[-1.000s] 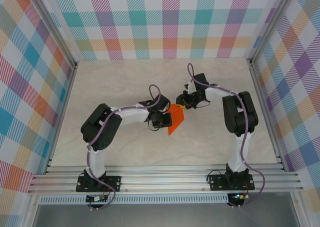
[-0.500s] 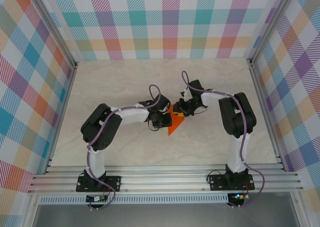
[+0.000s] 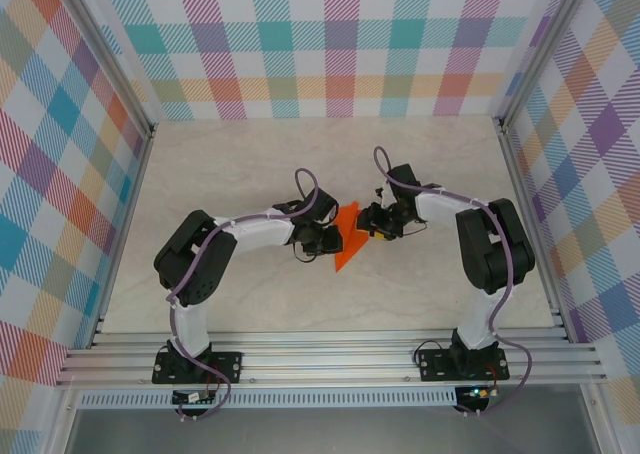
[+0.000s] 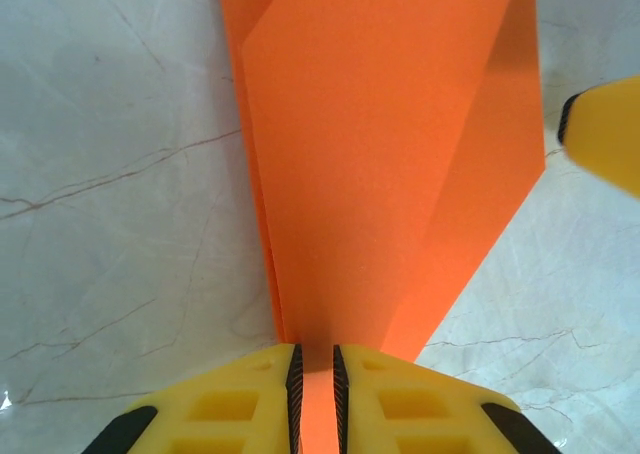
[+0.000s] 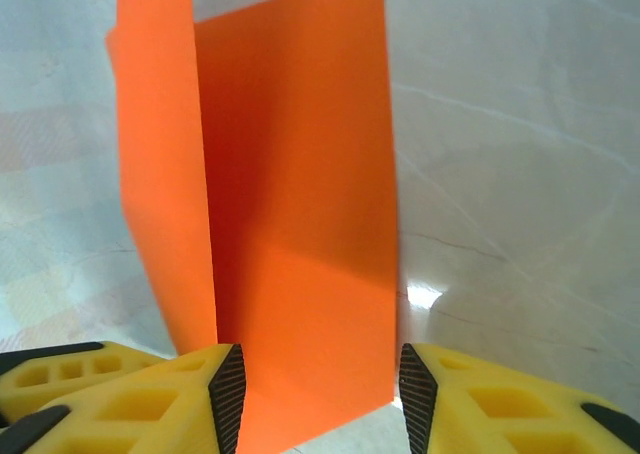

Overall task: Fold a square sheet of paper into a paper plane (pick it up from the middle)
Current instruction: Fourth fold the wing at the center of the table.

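Note:
The bright orange paper plane [image 3: 346,249] is a slim folded dart at the table's middle, its sharp tip pointing toward the arms' bases. My left gripper [image 3: 325,240] meets it from the left. In the left wrist view the paper plane [image 4: 380,154] runs into the narrow gap of my left gripper [image 4: 313,374], which is shut on its folded ridge. My right gripper [image 3: 372,226] is at the plane's upper right. In the right wrist view my right gripper [image 5: 318,389] stands open astride the paper plane [image 5: 300,224], with one flap standing upright at the left. A right fingertip [image 4: 605,134] shows beside the paper.
A pale marble-patterned tabletop [image 3: 240,164] lies all around the paper. Checked walls and aluminium rails [image 3: 330,359] enclose the workspace. Both arms' elbows [image 3: 195,259] rise above the near half of the table.
The right gripper's jaws have spread wide and let go of the paper. The left jaws have eased slightly. Both arms and the paper have shifted a little.

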### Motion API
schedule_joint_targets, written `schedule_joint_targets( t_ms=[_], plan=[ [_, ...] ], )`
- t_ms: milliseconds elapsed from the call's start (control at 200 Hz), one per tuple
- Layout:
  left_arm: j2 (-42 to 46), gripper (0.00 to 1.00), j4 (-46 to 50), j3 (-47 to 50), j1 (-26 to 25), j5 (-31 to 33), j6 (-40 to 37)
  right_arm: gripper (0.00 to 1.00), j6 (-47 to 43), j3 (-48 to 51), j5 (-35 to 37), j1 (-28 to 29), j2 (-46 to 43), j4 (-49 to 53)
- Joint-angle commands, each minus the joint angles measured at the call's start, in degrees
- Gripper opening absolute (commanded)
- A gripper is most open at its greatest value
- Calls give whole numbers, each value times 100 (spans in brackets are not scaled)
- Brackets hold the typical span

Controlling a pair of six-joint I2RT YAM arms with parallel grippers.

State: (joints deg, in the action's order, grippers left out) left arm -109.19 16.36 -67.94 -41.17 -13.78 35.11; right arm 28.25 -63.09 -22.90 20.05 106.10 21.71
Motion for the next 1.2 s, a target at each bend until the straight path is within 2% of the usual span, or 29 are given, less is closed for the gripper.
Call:
schedule_joint_targets(
  t_ms=[0,410,680,865,1195],
  plan=[
    [211,19,36,-6,31,103,-88,48,74,64,40,-34,-44,70],
    [73,18,122,-81,40,209,-108,49,190,156,-612,-28,125,-251],
    [69,17,139,-50,43,219,-101,49,206,248,-331,-29,-19,-237],
    [39,17,164,-65,45,210,-101,54,154,297,46,-37,-292,-118],
    [13,17,166,-60,39,230,-106,56,355,381,-307,-40,-29,-372]
  ],
)
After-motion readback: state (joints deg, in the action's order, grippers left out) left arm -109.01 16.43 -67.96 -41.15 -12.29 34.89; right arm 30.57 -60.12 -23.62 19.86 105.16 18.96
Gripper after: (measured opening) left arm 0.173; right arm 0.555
